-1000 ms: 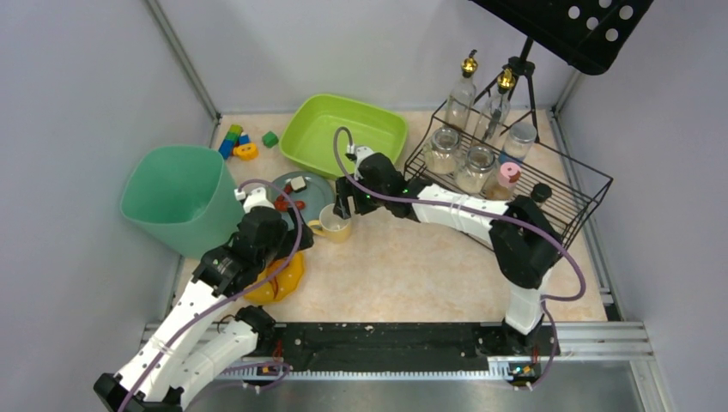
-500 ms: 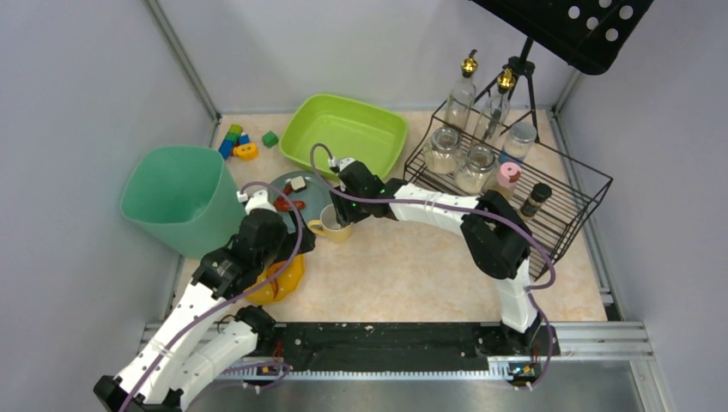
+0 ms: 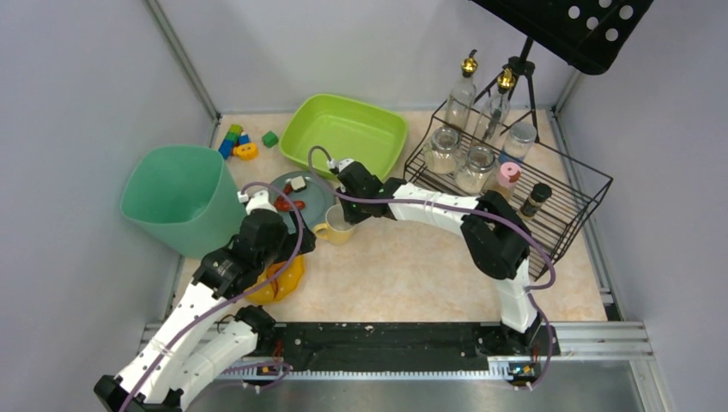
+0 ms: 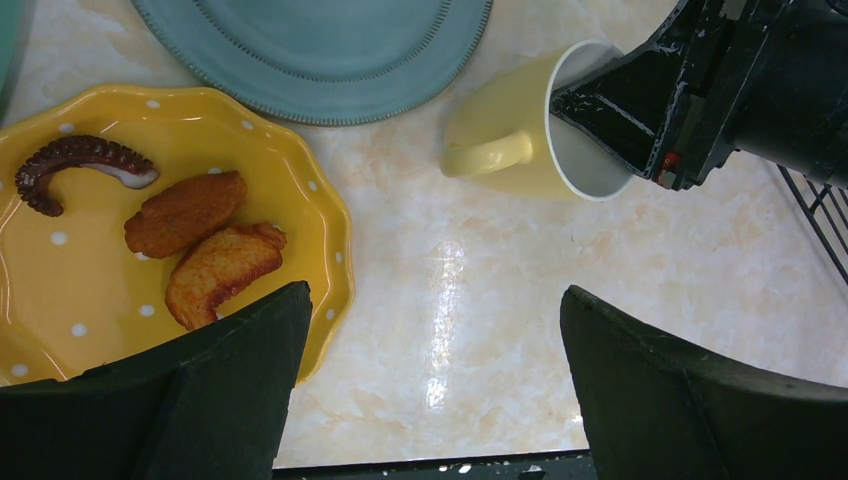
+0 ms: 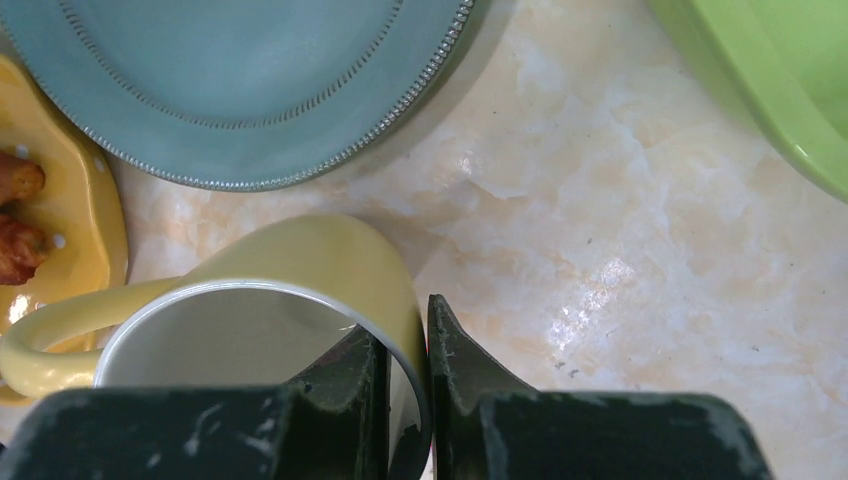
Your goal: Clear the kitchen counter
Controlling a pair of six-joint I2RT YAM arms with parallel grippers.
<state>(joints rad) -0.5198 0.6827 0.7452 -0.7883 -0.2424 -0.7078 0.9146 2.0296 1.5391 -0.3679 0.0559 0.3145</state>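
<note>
The top external camera looked steeply down from high above and behind the arm bases, far enough off to take in the whole kitchen counter [image 3: 412, 275]. The left wrist camera faced almost straight down, near the surface. The right wrist camera faced down too, nearer still, with the yellow mug [image 5: 300, 265] large in its frame. All three views shared that mug and the blue plate [image 3: 316, 196]; both wrist views also shared the yellow plate [image 4: 60, 260].

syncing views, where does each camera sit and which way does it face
Top external: above, behind the arms, down on the kitchen counter; both arms show.
Left wrist: down at yellow plate and yellow mug; open left gripper below.
Right wrist: down into the yellow mug; right gripper shut on its rim.
Wrist views share mug, teal plate.
</note>
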